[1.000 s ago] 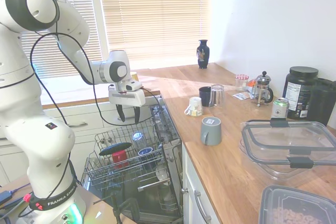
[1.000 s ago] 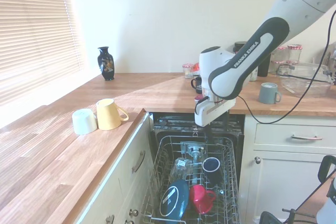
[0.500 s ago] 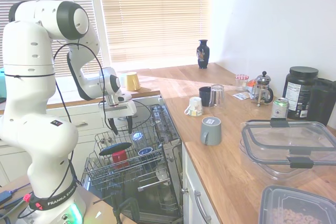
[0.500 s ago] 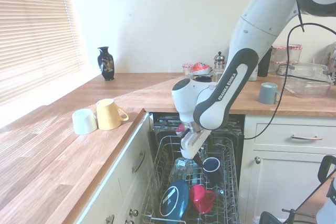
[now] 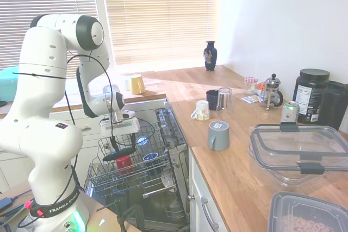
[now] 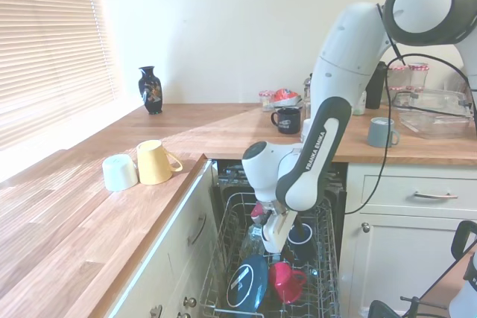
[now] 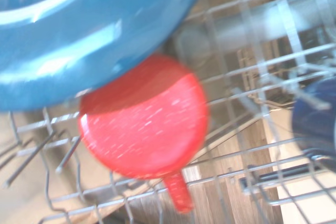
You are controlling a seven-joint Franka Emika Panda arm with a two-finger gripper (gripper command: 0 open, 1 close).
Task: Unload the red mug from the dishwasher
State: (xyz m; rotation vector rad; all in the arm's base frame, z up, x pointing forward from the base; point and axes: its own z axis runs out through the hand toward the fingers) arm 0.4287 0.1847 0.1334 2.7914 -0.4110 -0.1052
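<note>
Just above the red mug (image 5: 123,162), which sits upside down in the dishwasher (image 5: 136,169) rack beside a blue plate (image 6: 248,281), the gripper (image 5: 120,145) hangs empty, apparently lined up for a grab, its finger spread unclear.

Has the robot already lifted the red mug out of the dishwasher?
No, the red mug sits in the dishwasher rack beside a blue dish, with the gripper above it.
</note>
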